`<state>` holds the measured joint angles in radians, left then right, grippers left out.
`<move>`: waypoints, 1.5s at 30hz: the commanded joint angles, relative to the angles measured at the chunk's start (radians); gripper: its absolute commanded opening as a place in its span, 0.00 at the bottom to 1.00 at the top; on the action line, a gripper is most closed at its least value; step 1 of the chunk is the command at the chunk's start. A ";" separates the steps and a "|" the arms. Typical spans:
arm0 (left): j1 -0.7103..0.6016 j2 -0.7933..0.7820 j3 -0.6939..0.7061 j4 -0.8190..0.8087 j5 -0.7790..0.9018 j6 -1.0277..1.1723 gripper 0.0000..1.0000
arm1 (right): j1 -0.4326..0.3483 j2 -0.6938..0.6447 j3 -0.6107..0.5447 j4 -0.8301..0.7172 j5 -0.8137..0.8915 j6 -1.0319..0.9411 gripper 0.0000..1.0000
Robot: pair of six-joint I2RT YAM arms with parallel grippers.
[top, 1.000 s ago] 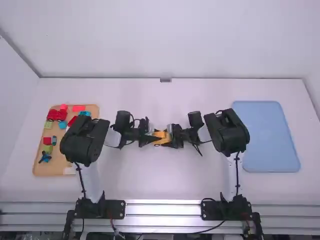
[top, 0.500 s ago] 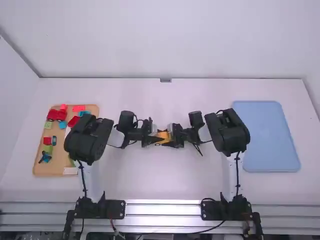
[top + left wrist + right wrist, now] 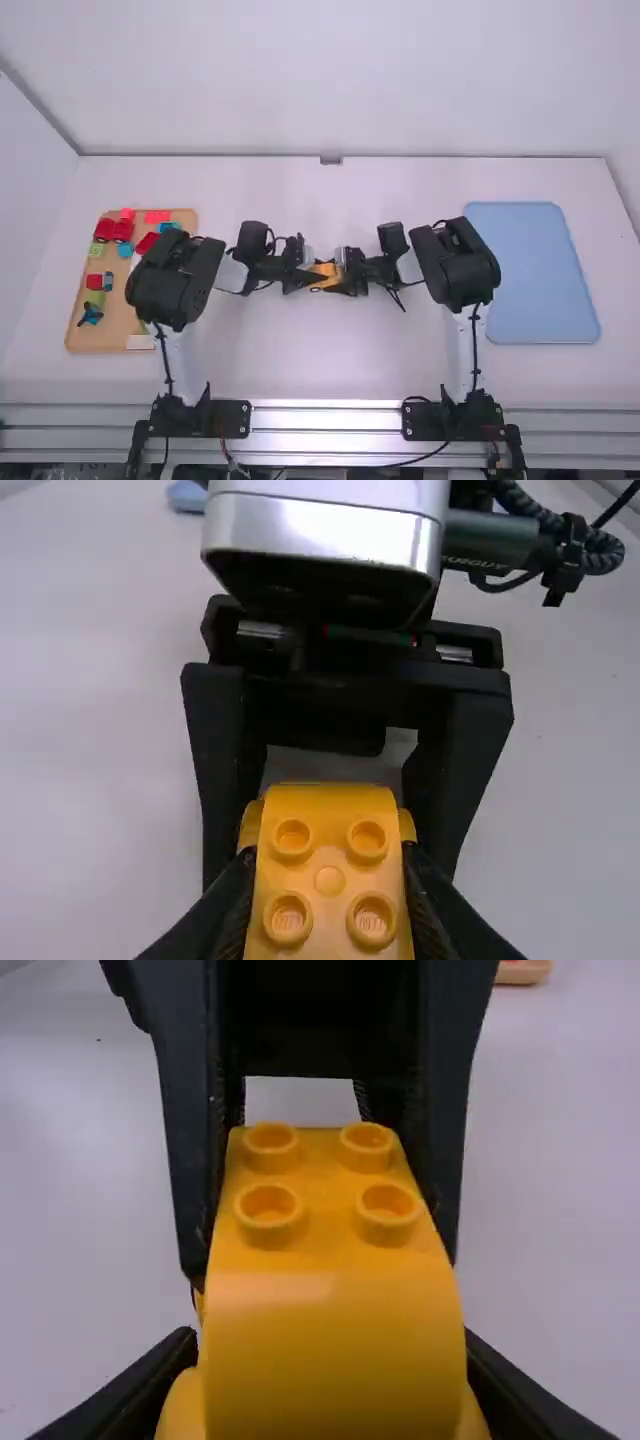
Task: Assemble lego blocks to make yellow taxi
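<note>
Yellow taxi body [image 3: 324, 268] gripped from both ends

Mid-frame, high view. Left gripper [image 3: 317, 277] narrow, closed on one end; right gripper [image 3: 339, 277] wider, closed on the other. Studs visible on top. Parts tray [image 3: 95, 338] at left of frame, blue tray [image 3: 530, 270] at right.

Desk [image 3: 330, 375]: bright, evenly lit in the high view; greyer in both wrist views
Wall [image 3: 320, 90]: pale, soft light
Metal rail [image 3: 325, 420]: glare in bright bands
Silver housing [image 3: 320, 530]: shiny rim, underside in deep shadow
Yellow block [image 3: 330, 1350]: soft sheen across its curve
</note>
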<state>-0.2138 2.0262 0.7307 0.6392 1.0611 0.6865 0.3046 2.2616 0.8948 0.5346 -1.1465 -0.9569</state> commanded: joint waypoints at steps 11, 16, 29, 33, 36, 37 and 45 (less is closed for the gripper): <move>-0.058 0.053 -0.008 -0.070 -0.113 0.028 0.02 | 0.004 0.012 0.002 0.003 -0.005 -0.013 0.51; -0.080 0.054 -0.012 -0.124 -0.208 0.029 0.02 | 0.004 0.012 0.002 0.003 -0.005 -0.013 0.51; -0.083 0.054 -0.014 -0.352 -0.242 0.169 0.02 | 0.003 0.012 0.003 0.004 0.027 -0.013 0.51; -0.111 0.054 -0.025 -0.333 -0.274 0.174 0.02 | 0.003 0.012 0.003 0.005 0.026 -0.013 0.51; -0.151 0.054 -0.023 -0.324 -0.352 0.145 0.02 | 0.003 0.012 0.002 0.004 0.026 -0.013 0.52; -0.167 0.054 -0.021 -0.325 -0.382 0.140 0.02 | 0.003 0.012 0.003 0.004 0.026 -0.013 0.51; -0.206 0.054 -0.023 -0.322 -0.428 0.140 0.02 | 0.003 0.012 0.002 0.004 0.025 -0.013 0.52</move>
<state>-0.3206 1.9594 0.7918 0.3897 0.8276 0.8051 0.2710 2.2616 0.8898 0.5240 -1.1610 -0.9691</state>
